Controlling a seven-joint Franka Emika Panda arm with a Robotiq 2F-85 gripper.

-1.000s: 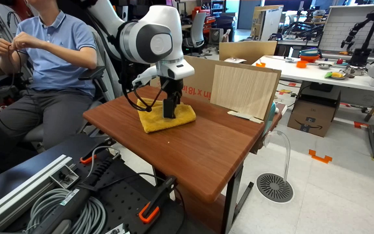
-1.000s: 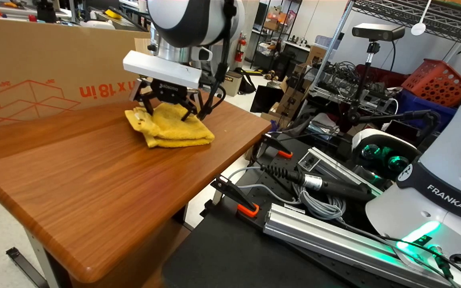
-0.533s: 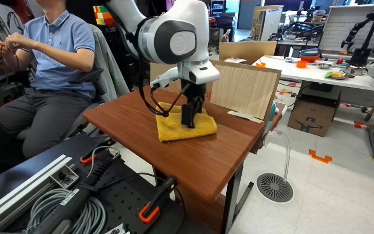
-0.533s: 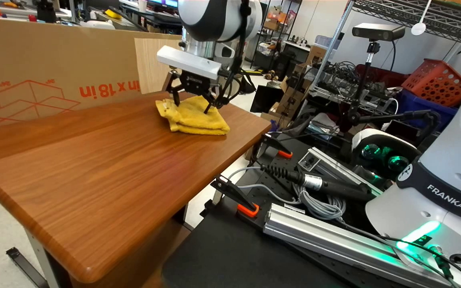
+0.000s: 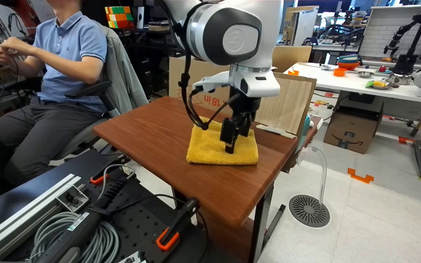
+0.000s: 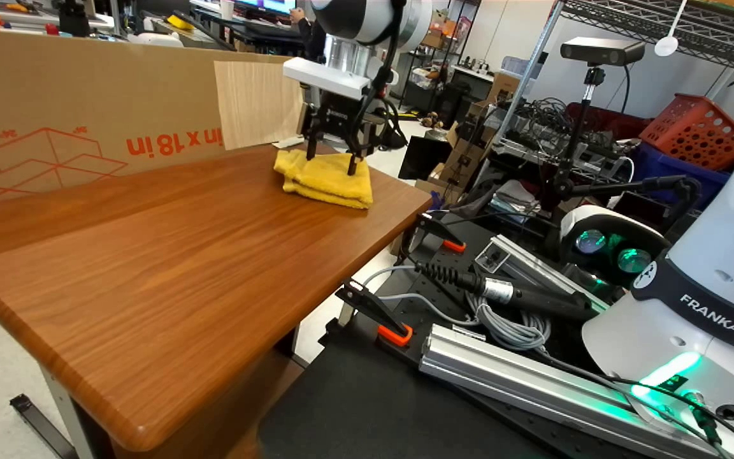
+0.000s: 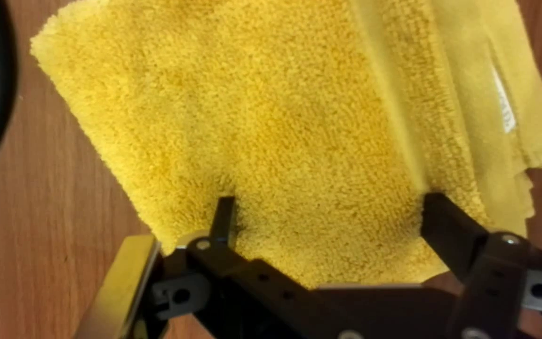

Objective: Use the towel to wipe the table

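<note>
The folded mustard-yellow towel (image 5: 208,148) lies flat on the reddish-brown wood-grain table (image 5: 210,179). Both also show in an exterior view, the towel (image 6: 335,183) near the far right part of the table (image 6: 150,268). My gripper (image 5: 237,141) points down over the towel, and also shows in an exterior view (image 6: 331,164). In the wrist view the towel (image 7: 275,117) fills most of the picture. There my gripper (image 7: 330,201) is open, its fingertips spread wide and resting on the towel's top. No cloth is pinched between them.
A cardboard sheet (image 6: 86,115) with a light wood panel (image 5: 287,102) stands along one table edge. A black bench (image 5: 137,219) with clamps and coiled cable adjoins the table. A person (image 5: 71,58) sits beside the table.
My gripper and the towel have slid together across the table, rightward in both exterior views, the towel turning slightly. The gripper stays open. The seated person has shifted a little.
</note>
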